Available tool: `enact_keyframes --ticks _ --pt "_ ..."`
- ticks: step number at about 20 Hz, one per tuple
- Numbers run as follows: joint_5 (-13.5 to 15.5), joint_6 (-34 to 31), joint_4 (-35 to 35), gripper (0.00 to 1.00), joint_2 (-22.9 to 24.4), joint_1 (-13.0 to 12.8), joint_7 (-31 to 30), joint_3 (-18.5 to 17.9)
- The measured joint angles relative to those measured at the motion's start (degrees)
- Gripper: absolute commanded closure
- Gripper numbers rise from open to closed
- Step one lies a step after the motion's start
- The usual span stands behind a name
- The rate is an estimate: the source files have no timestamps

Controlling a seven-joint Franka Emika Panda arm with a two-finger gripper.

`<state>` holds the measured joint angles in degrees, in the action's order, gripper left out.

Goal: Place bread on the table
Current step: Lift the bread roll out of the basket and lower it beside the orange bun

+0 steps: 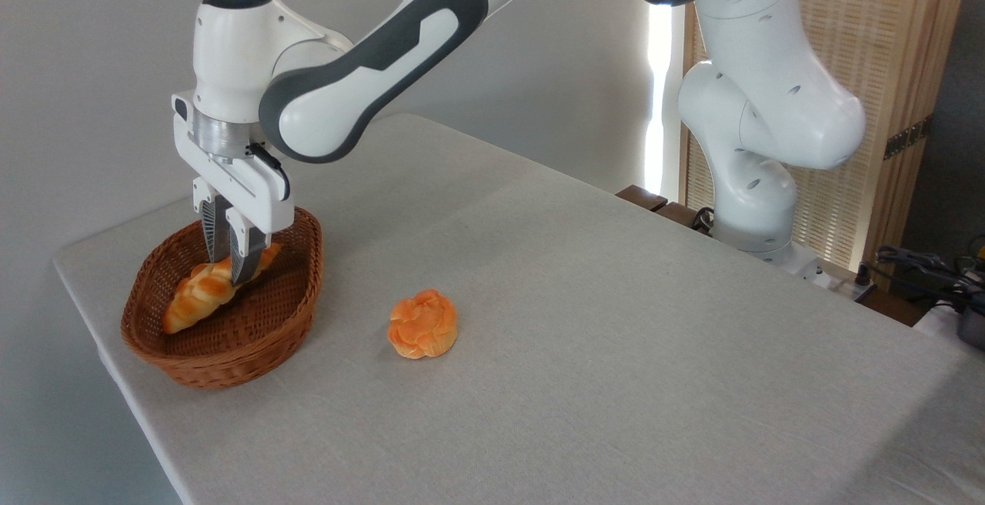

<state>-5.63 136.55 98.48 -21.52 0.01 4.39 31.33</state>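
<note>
Bread (192, 295), a braided golden loaf with tapered ends, lies slanted in the woven wicker basket (254, 336) near the surface's (616, 336) left edge, my tool (231, 262) pinching its middle, knotted orange bun (422, 324) beside, bare cloth stretching beyond.

View: single fixed camera, raised, off the table's (616, 351) near corner
Facing: down and across toward the wall
Range: medium; tabletop, basket (254, 328) and arm (369, 66) in frame
Shared: none
</note>
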Motion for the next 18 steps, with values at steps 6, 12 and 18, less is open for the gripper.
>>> enact_keyframes --ticks 6,12,18 --pt "0.1 -13.6 -5.7 0.58 1.5 1.8 0.3 0.1" --pt "7.0 -22.1 -9.0 0.55 2.8 5.9 9.8 0.1" --pt "15.0 -39.2 -9.8 0.49 11.0 15.2 31.2 -0.3"
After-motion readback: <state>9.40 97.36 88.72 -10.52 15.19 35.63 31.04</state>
